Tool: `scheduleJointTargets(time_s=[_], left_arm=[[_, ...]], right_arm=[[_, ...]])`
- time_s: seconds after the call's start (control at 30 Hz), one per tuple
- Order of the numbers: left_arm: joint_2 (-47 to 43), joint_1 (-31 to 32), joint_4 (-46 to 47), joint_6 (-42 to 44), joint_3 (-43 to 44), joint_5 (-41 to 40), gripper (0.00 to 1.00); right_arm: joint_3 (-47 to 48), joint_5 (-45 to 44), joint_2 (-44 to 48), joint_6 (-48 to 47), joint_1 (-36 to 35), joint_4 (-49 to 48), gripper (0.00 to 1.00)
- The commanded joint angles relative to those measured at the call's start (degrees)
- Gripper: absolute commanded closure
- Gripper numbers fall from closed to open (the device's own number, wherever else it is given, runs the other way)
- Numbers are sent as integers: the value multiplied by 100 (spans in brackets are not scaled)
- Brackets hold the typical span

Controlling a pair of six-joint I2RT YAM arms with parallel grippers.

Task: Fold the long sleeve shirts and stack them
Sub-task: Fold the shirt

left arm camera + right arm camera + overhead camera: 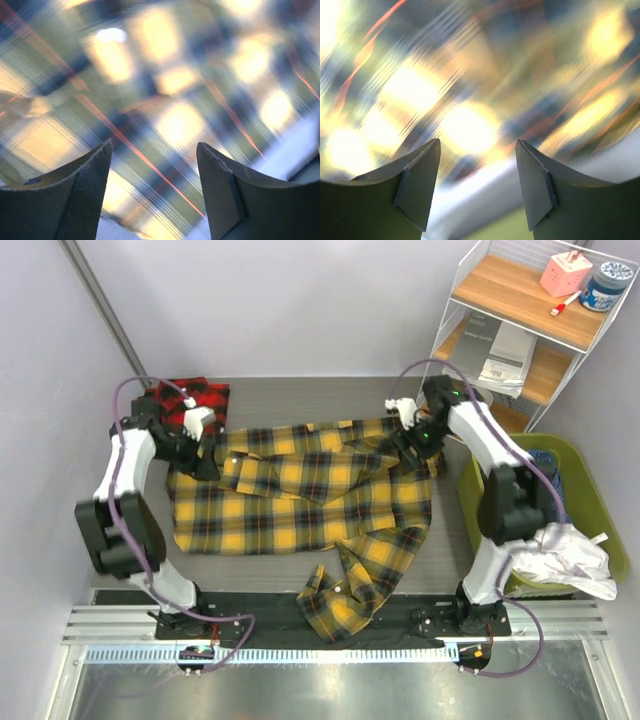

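With jaws apart and nothing between them, the left gripper [205, 460] hangs at the 9 o'clock edge of the spread yellow-and-black shirt [300, 502] and the right gripper [408, 438] at its 2 o'clock corner, while the red-and-black shirt [196, 398] lies at 10 o'clock.

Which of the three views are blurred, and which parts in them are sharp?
Top external view: sharp except for the blurred arms, and evenly lit, and the yellow shirt shows clear checks. Left wrist view: the cloth is smeared into streaks, and only the left fingers are sharp. Right wrist view: the same smear, with overbright yellow patches, and the right fingers are sharp.
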State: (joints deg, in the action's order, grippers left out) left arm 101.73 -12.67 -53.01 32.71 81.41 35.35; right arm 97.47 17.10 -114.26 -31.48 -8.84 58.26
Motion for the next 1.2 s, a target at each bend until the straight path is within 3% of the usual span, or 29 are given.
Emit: scheduleJointTargets(time_s=[0.0, 0.1, 0.13, 0.2, 0.23, 0.27, 0.3, 0.33, 0.43, 0.53, 0.7, 0.83, 0.93, 0.97, 1.03, 1.07, 1.1, 1.17], left_arm=[[-1663, 412, -1816, 2402, -1063, 1219, 28], [-2945, 1851, -1854, 2522, -2010, 1115, 27], [-3497, 2752, -1688, 2373, -2206, 1088, 26], [-4010, 3714, -683, 1821, -2723, 626, 20], [-4169, 4754, -440, 1287, -2831, 396, 18], [-4275, 5304, -255, 1169, -2919, 106, 17], [-4224, 5840, -18, 967, -3033, -480, 16], [-4110, 6846, 71, 887, -3052, -842, 16], [-3522, 7995, 509, 528, -3052, -1294, 17], [-3011, 8699, 1133, 438, -3096, -1574, 17], [-2283, 9666, 1899, 929, -3438, -2084, 20], [-1720, 10003, 2549, 1212, -3702, -2488, 27], [-1420, 9986, 2534, 791, -3264, -2630, 68], [-1472, 9907, 2420, 581, -3019, -2334, 87], [-1804, 9337, 2269, -437, -2325, -1650, 100], [-1902, 9057, 2356, -1006, -2131, -1306, 100], [-1999, 8349, 2696, -2143, -1981, -494, 100], [-2139, 7633, 3216, -3589, -1777, -100, 100]], right_arm=[[-1675, 707, 2107, -516, -152, 467, 33], [-2714, 645, 2645, -543, -214, 397, 36], [-2968, 654, 2689, -534, -215, 310, 36], [-3067, 619, 2716, -446, -215, 247, 38], [-3041, 636, 2698, -420, -206, 247, 39], [-3024, 662, 2681, -350, -206, 230, 40], [-2989, 741, 2672, -315, -206, 212, 40], [-2980, 794, 2663, -271, -206, 151, 40], [-2945, 900, 2488, -121, -206, 45, 40], [-2761, 883, 2268, 2, -197, -33, 41], [-2453, 935, 1978, 134, -144, -34, 41], [-2259, 1014, 1855, 230, -118, -52, 41], [-2162, 1006, 1863, 239, -92, -43, 41], [-2136, 988, 1881, 231, -74, -34, 41], [-2040, 953, 1907, 196, -56, -8, 41], [-1996, 944, 1898, 187, -48, -8, 41], [-1934, 927, 1846, 178, -39, 10, 41], [-1697, 909, 1749, 195, -4, 45, 41]])
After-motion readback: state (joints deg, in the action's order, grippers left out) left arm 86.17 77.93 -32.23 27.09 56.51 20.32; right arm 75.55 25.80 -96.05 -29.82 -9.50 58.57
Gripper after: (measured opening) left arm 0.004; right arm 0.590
